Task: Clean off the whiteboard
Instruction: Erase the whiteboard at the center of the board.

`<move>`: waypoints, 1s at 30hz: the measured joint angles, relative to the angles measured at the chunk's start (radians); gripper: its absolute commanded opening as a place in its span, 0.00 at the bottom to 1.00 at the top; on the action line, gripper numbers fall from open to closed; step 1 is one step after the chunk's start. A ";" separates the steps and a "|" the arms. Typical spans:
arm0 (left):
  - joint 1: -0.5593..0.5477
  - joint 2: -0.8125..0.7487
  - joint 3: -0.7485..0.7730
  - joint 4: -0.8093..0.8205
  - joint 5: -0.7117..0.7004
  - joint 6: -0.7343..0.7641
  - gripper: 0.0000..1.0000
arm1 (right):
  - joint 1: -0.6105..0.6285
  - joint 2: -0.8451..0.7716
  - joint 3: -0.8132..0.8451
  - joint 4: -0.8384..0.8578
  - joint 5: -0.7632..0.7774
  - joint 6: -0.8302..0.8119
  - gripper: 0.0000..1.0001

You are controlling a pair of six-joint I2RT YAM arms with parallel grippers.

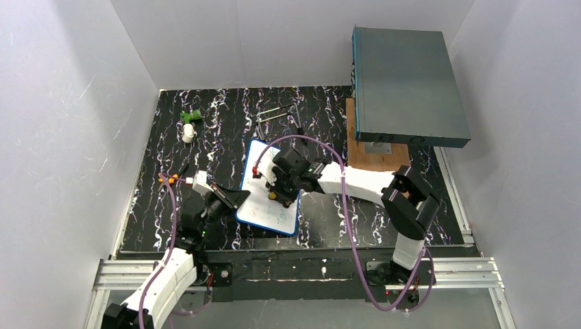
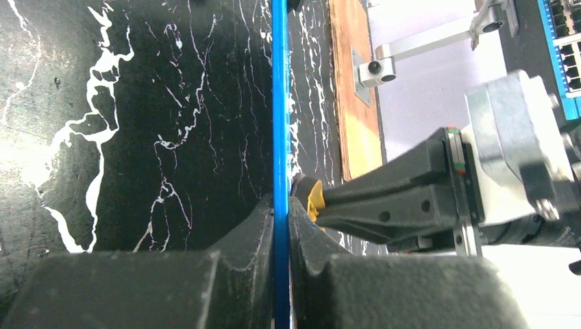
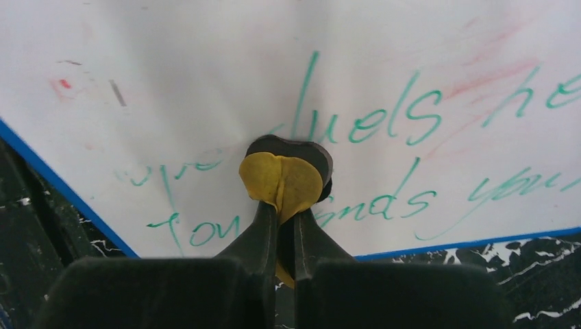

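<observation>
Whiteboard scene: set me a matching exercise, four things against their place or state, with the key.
Things:
1. left pincer
2. right pincer
3. grey box
4. green writing

Places or states:
A. far right, held up above a wooden plank
B. shut on a yellow pad
C. spread across the white surface
D. clamped on the blue edge of the whiteboard

Pairs: 1-D, 2-B, 3-A, 4-C
</observation>
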 measured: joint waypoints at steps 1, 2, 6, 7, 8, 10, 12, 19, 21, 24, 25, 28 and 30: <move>0.000 0.000 0.000 0.000 0.000 0.000 0.00 | 0.007 0.000 0.000 -0.002 -0.008 -0.010 0.01; 0.000 0.000 0.000 -0.003 -0.001 0.000 0.00 | 0.017 -0.001 0.000 -0.006 -0.018 -0.023 0.01; 0.000 0.000 0.000 -0.006 -0.002 -0.001 0.00 | 0.077 -0.016 -0.001 -0.040 -0.076 -0.089 0.01; 0.000 0.000 0.000 -0.006 0.000 -0.001 0.00 | 0.092 -0.018 -0.001 -0.049 -0.089 -0.103 0.01; 0.000 0.002 0.000 -0.006 0.001 -0.001 0.00 | 0.108 -0.020 -0.001 -0.060 -0.103 -0.126 0.01; 0.000 0.005 0.000 -0.007 0.006 -0.002 0.00 | 0.129 -0.022 -0.001 -0.077 -0.115 -0.154 0.01; 0.000 0.006 0.000 -0.010 0.011 -0.004 0.00 | 0.132 -0.022 0.000 -0.083 -0.115 -0.175 0.01; 0.000 0.008 0.000 -0.005 0.014 -0.004 0.00 | 0.088 -0.020 0.000 -0.080 -0.098 -0.141 0.01; 0.000 0.009 0.000 -0.002 0.015 -0.004 0.00 | 0.055 -0.017 0.000 -0.079 -0.079 -0.133 0.01; 0.000 0.013 0.000 0.009 0.022 -0.004 0.00 | 0.020 -0.012 -0.001 -0.079 -0.050 -0.130 0.01; 0.000 0.013 0.000 0.011 0.023 -0.004 0.00 | 0.010 -0.009 -0.001 -0.079 -0.046 -0.130 0.01; 0.000 0.015 0.000 0.009 0.022 -0.003 0.00 | 0.012 -0.006 0.000 -0.083 -0.056 -0.146 0.01; 0.000 0.015 0.000 0.007 0.024 -0.001 0.00 | 0.022 -0.006 0.000 -0.092 -0.058 -0.172 0.01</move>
